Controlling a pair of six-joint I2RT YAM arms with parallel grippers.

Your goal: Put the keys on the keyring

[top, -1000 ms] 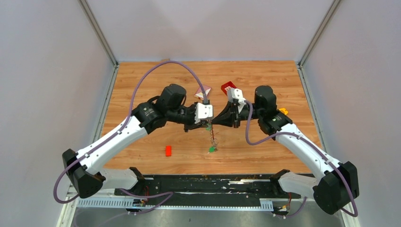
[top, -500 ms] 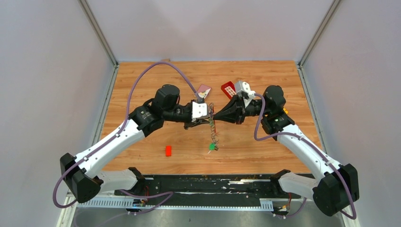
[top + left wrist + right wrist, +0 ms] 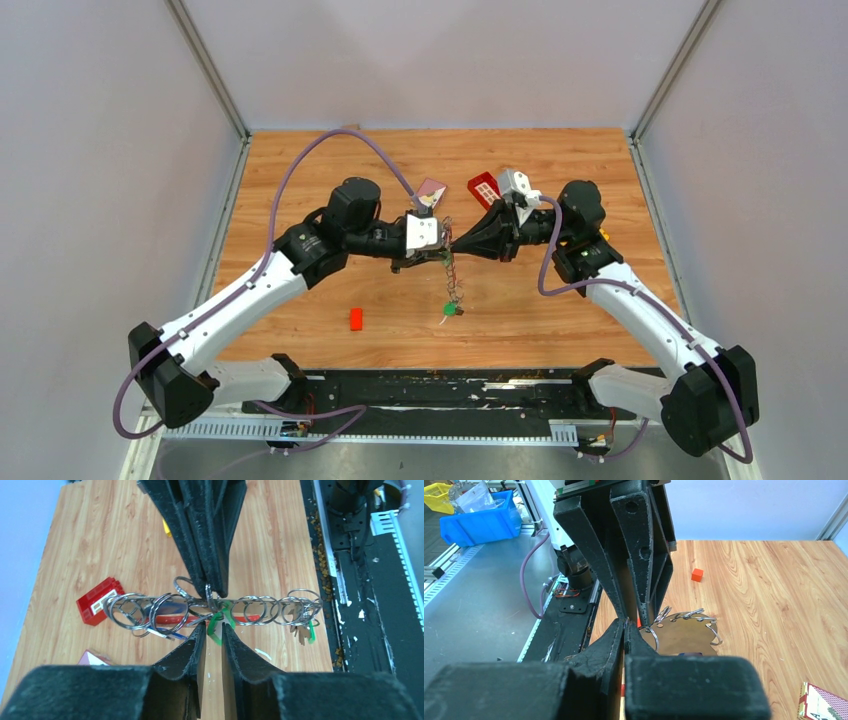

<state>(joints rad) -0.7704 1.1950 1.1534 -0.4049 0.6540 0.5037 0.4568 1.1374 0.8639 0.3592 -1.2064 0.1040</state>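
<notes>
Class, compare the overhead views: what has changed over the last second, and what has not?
The right arm's elbow swung right and its wrist rolled; the right gripper stays pinched on the keyring. The left gripper edged slightly left. No new grasp or release is visible. The keyring's hanging end, the red block and the red tray stayed put.

Over the table (image 3: 300, 180), the keyring (image 3: 451, 285) hangs; small block (image 3: 356, 318) at its eight o'clock, gridded tray (image 3: 483, 188) at one.
</notes>
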